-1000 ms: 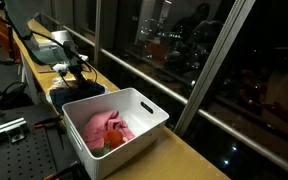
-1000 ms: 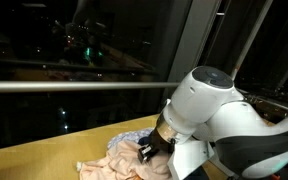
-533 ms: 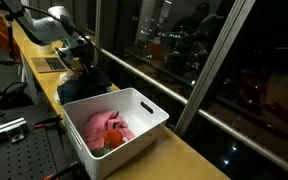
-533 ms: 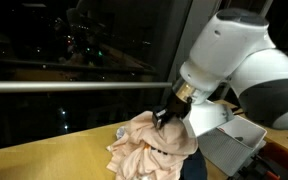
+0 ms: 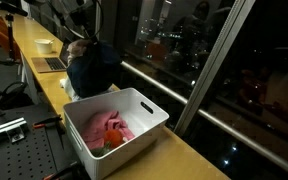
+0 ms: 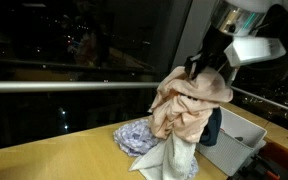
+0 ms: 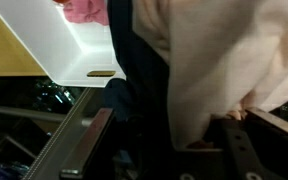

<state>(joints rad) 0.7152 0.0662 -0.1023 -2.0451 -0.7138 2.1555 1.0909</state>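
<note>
Beige garment (image 6: 189, 105) crumpled, draping, dark navy cloth (image 6: 214, 127) hanging alongside; jaws clamped on beige garment's top.

Cloth bundle (image 6: 189, 105): 3 pieces, a beige cloth (image 7: 224, 60), a navy garment (image 5: 92, 65) and a whitish cloth. Crumpled, gathered at the top, hanging in loose vertical folds. Bulk raised in the air. Lowest folds trail down, and contact below cannot be told. Position: just beside the white bin (image 5: 134, 97).
</note>
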